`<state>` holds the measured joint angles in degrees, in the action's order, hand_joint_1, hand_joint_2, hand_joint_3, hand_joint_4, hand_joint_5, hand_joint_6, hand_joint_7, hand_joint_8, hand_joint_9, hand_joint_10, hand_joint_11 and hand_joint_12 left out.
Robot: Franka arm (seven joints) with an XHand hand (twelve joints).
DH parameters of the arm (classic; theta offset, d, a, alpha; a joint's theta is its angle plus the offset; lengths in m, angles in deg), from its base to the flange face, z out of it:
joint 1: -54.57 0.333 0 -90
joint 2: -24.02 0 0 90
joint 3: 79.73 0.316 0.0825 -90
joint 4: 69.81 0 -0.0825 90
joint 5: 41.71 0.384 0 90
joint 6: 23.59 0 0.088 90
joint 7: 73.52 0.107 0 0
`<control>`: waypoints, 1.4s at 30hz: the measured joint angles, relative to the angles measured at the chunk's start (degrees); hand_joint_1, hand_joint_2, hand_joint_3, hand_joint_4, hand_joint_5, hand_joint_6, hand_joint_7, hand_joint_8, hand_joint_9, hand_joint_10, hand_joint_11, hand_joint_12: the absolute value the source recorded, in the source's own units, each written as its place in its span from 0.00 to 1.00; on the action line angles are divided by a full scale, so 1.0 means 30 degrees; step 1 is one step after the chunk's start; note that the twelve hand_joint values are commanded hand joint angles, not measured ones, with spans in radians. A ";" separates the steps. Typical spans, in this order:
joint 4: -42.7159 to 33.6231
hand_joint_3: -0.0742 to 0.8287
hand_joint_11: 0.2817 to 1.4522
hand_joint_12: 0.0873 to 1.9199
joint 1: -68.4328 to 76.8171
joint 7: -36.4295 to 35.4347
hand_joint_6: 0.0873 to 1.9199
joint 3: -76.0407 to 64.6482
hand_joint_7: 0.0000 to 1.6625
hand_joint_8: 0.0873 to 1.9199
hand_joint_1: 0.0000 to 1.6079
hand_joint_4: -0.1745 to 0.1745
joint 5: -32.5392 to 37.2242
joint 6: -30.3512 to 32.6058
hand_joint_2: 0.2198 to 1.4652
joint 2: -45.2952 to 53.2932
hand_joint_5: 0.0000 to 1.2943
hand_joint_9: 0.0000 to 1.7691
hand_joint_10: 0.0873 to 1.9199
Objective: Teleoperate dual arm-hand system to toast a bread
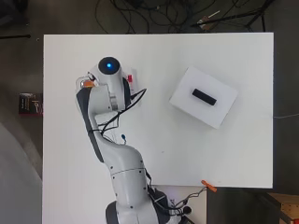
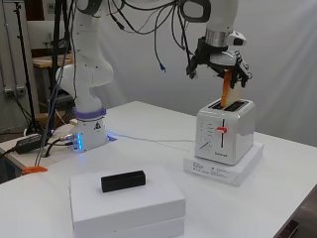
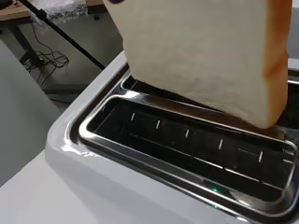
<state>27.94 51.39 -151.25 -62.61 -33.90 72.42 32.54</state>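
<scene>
Overhead view: we see the white arm (image 1: 110,140) reaching up the table (image 1: 233,154). Its upper links hide the hand and nearly all of the toaster, so the grip cannot be judged here. To the right, well apart, a small black block (image 1: 204,97) lies on a flat white box (image 1: 187,100).

Side view: we see the hand (image 2: 218,62) above the white toaster (image 2: 225,131), its dark fingers curled down around the top of a bread slice (image 2: 226,89). The slice hangs upright, its lower edge at the mouth of one slot; how deep it sits cannot be made out. The toaster stands on a flat white box (image 2: 245,168), with a red lever (image 2: 221,130) on its front. Nearer the camera, the black block (image 2: 123,181) rests on stacked white boxes (image 2: 129,210).

Wrist view: we see the slice (image 3: 205,56), cut off along the frame edge, tilted over the open chrome-rimmed slot (image 3: 187,144). One corner lies against the slot rim, though whether it touches cannot be told. The hand does not show.
</scene>
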 joint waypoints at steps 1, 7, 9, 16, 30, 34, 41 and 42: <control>0.0043 0.08 0.31 0.31 0.0079 0.0003 0.69 0.0209 0.62 0.47 0.75 0.26 -0.0087 0.0187 0.77 0.0038 0.55 0.76 0.00; -0.0328 0.08 0.42 0.09 0.0323 -0.1607 0.68 0.0560 0.64 0.44 0.76 0.16 -0.0234 0.0639 0.76 0.0768 0.56 0.77 0.00; -0.0396 0.08 0.39 0.23 0.0346 -0.1860 0.65 0.0493 0.65 0.44 0.76 0.10 -0.0349 0.0680 0.76 0.1047 0.57 0.80 0.00; -0.0219 0.08 0.31 0.67 0.0355 -0.0473 0.58 -0.0065 0.64 0.50 0.77 0.03 -0.1322 0.1363 0.75 0.0819 0.60 0.74 0.32; 0.0038 0.08 0.32 0.29 0.0236 -0.1654 0.65 -0.1004 0.60 0.53 0.75 0.24 0.0264 0.2276 0.78 0.0402 0.56 0.73 0.08; -0.0341 0.08 0.32 0.29 0.0258 -0.1663 0.66 -0.1165 0.59 0.54 0.74 0.25 0.0200 0.1650 0.78 0.0512 0.55 0.73 0.08; -0.0228 0.07 0.19 0.10 0.0409 -0.1936 0.25 -0.1117 0.36 0.19 0.30 0.34 -0.1387 0.2002 0.68 0.1088 0.29 0.47 0.00; -0.0603 0.07 0.14 0.04 0.0421 -0.2165 0.11 -0.1179 0.23 0.07 0.16 0.35 -0.1170 0.1556 0.60 0.1432 0.16 0.34 0.00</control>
<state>26.13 52.66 -157.74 -66.14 -37.41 77.09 36.84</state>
